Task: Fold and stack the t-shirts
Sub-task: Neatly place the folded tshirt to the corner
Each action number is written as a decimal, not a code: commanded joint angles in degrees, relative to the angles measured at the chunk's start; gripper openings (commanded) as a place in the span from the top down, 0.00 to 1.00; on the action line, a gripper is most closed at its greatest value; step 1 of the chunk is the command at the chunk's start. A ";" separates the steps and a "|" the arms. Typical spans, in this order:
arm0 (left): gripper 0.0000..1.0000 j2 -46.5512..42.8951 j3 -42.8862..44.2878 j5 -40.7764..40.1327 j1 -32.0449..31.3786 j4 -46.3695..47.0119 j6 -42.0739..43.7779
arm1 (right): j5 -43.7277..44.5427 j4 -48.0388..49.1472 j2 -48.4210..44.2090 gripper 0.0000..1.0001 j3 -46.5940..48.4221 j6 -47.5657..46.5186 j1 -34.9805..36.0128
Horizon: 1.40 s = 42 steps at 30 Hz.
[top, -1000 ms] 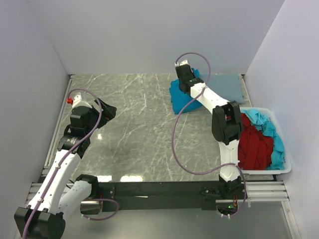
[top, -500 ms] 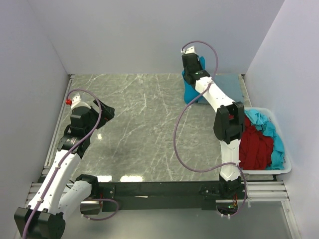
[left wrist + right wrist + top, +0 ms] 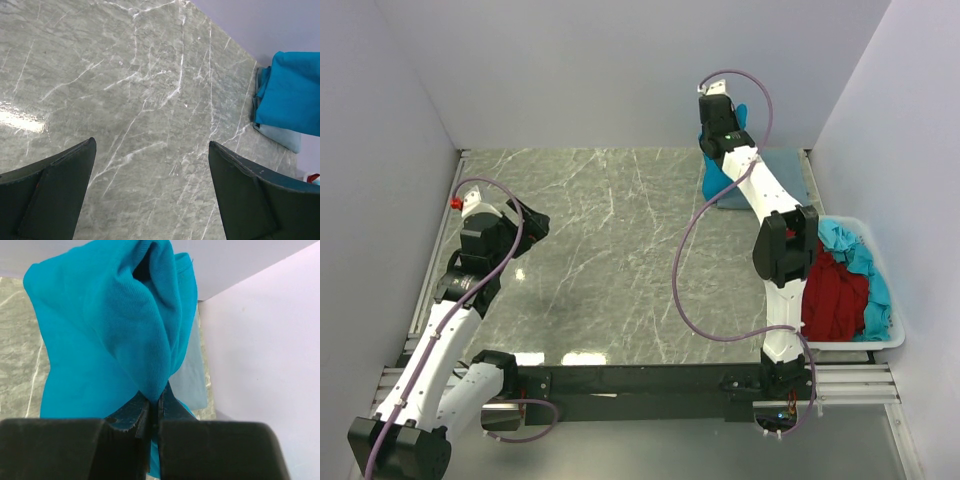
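Note:
My right gripper (image 3: 725, 118) is raised at the back right, shut on a bunch of the bright teal-blue t-shirt (image 3: 713, 178), which hangs from it. In the right wrist view the jaws (image 3: 153, 401) pinch a fold of this shirt (image 3: 110, 325). Below it a dusty grey-blue t-shirt (image 3: 775, 172) lies folded flat in the back right corner. My left gripper (image 3: 534, 222) hovers open over the left side of the table, its fingers (image 3: 55, 190) wide apart around bare marble. A dark red t-shirt (image 3: 830, 295) and a light turquoise t-shirt (image 3: 865, 265) lie crumpled in the bin.
A white plastic bin (image 3: 880, 342) stands at the table's right edge beside the right arm. White walls close in the back and both sides. The grey marble tabletop (image 3: 610, 250) lies between the arms.
My right gripper has moved right and toward the back wall, lifting the teal-blue t-shirt off the table until it hangs over the grey-blue one. The left arm has not moved.

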 commanded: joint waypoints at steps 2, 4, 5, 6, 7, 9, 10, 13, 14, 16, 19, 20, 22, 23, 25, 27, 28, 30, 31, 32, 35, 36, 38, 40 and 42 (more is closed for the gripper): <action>0.01 -0.57 2.85 -0.81 0.00 0.68 1.01 | -0.26 -0.48 -4.22 1.00 4.29 1.31 -0.41; 0.00 -0.84 2.85 -0.55 0.00 1.21 0.92 | -0.44 -1.01 -4.49 1.00 4.82 1.76 -0.49; 0.01 -0.93 3.20 -0.55 0.00 1.12 0.84 | -0.27 -1.45 -4.75 1.00 5.35 2.02 -0.67; 0.01 -0.84 3.38 -0.64 0.00 0.86 0.84 | -0.35 -1.63 -4.84 1.00 5.44 2.02 -0.58; 0.00 -0.84 3.55 -0.64 0.00 0.77 0.84 | -0.35 -1.80 -4.92 1.00 5.53 2.02 -0.67; 0.01 -0.84 3.64 -0.81 0.00 0.59 0.84 | -0.44 -1.98 -5.36 1.00 5.61 2.11 -0.85; 0.01 -0.93 3.56 -0.73 0.00 0.68 0.84 | -0.61 -1.98 -5.54 1.00 5.61 2.20 -0.93; 0.01 -0.75 3.38 -0.55 0.00 0.86 0.66 | -1.32 -2.25 -6.33 1.00 5.53 2.20 -1.37; 0.01 -0.58 3.47 -0.55 0.00 0.94 0.66 | -2.01 -2.16 -6.77 1.00 5.18 2.20 -1.63; 0.01 -0.31 3.56 -0.64 0.00 0.86 0.57 | -2.63 -2.24 -6.95 1.00 4.82 2.55 -1.99; 0.01 0.13 3.64 -0.64 0.00 1.03 0.66 | -2.72 -2.68 -6.86 1.00 4.82 2.99 -2.51; 0.01 0.30 3.82 -0.73 -0.09 0.95 0.66 | -2.81 -2.68 -6.77 1.00 4.91 2.99 -2.69; 0.01 0.65 3.91 -0.81 0.00 1.12 0.66 | -3.25 -2.68 -6.60 1.00 5.09 3.08 -3.13; 0.01 0.83 3.91 -0.81 0.00 1.12 0.66 | -3.51 -2.86 -6.33 1.00 5.35 3.16 -3.13; 0.01 1.27 3.73 -0.73 0.00 1.47 0.75 | -4.74 -3.21 -5.98 1.00 5.44 3.51 -3.66; 0.00 1.62 3.73 -0.64 0.00 1.73 0.66 | -5.97 -3.39 -5.37 1.00 5.35 3.78 -4.10; 0.01 2.14 3.73 -0.64 0.00 1.82 0.75 | -6.93 -3.47 -5.10 1.00 5.35 3.78 -4.10; 0.01 2.59 3.82 -0.55 0.00 1.82 0.83 | -7.38 -3.39 -3.96 1.00 5.35 3.95 -4.62; 0.01 3.11 3.82 -0.55 0.00 1.82 0.84 | -7.64 -3.39 -3.52 1.00 5.35 3.95 -4.80; 0.01 3.38 3.82 -0.55 0.00 1.91 0.92 | -7.82 -3.30 -2.48 1.00 5.61 3.95 -5.06; 0.00 4.26 3.91 -0.55 0.00 2.00 0.92 | -8.43 -3.04 -0.54 1.00 5.97 4.22 -6.03; 0.01 4.52 3.91 -0.64 0.00 2.00 0.92 | -8.52 -3.04 -0.10 1.00 6.14 4.22 -6.21; 0.01 5.22 4.00 -0.64 0.00 2.09 1.10 | -8.96 -2.95 1.14 1.00 6.49 4.31 -6.64; 0.01 5.93 4.00 -0.64 0.00 2.35 1.10 | -9.14 -2.69 2.19 1.00 6.67 4.31 -7.26; 0.01 6.54 4.00 -0.73 0.00 2.44 1.01 | -9.58 -2.51 2.98 1.00 7.02 4.13 -7.96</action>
